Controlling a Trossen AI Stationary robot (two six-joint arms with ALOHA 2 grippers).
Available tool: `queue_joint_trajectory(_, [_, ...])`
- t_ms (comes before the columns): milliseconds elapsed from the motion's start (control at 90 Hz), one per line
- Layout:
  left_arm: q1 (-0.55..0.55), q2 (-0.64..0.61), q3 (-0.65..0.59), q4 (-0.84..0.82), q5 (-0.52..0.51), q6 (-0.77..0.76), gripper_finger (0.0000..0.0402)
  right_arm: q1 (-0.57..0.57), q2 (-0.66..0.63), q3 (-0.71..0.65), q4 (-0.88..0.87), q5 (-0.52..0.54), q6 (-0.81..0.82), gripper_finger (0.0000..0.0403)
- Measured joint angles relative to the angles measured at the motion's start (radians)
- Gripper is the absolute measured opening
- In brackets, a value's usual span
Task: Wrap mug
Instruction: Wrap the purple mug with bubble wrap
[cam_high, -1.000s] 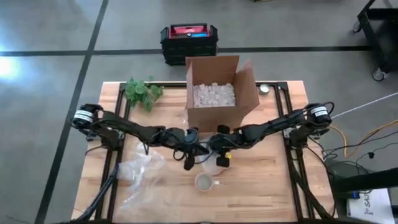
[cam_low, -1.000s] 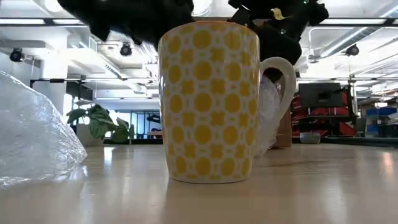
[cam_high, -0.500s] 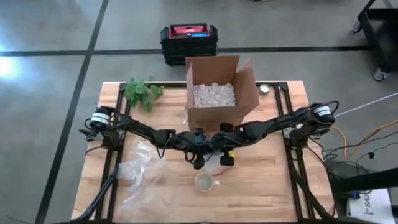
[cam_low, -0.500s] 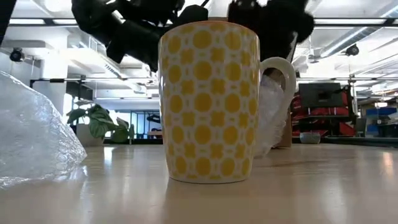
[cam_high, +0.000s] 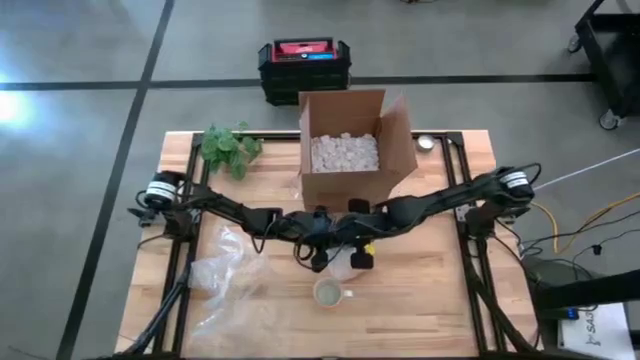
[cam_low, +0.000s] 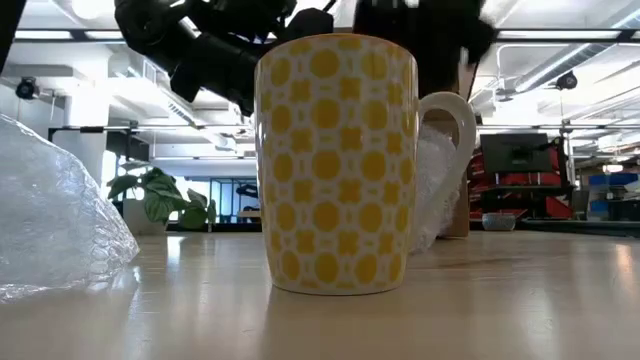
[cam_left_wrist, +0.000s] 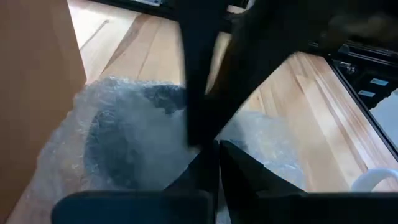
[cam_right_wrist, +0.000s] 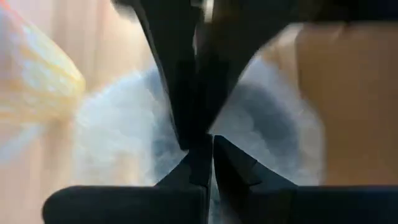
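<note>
We find the yellow-patterned white ceramic mug (cam_low: 340, 165) standing upright on the pale wooden table (cam_high: 430, 310), handle to one side, near the table's front edge and just in front of both grippers. We judge it rigid, moderately heavy and breakable, with a glazed wall likely to slip under hard fingers; the handle or the rim would give the surest hold.

A small wrapped bundle of clear bubble wrap (cam_left_wrist: 130, 140) lies between the mug and the open brown cardboard box (cam_high: 350, 150), which holds white packing pieces. We judge the wrap light, soft and springy, apt to crumple and shift; it is best pinched at an edge or fold.

The left gripper (cam_high: 318, 255) and the right gripper (cam_high: 360, 250) meet over this bundle. In each wrist view the two dark fingers lie pressed together at the tips above the wrap. We cannot tell whether any film is pinched between them.

A larger loose sheet of clear bubble wrap (cam_high: 225, 285) lies on the table's left part, well apart from the mug.
</note>
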Motion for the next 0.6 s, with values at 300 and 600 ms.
queue_joint_trajectory(300, [-0.048,-0.157,-0.004,-0.183,0.0,-0.024,0.0,-0.006,0.086,-0.019,0.03,-0.005,0.014,0.0002])
queue_joint_trajectory(600, [-0.108,-0.265,-0.037,-0.558,-0.138,-0.108,0.0,-0.006,0.074,-0.013,0.058,-0.008,-0.015,0.0002])
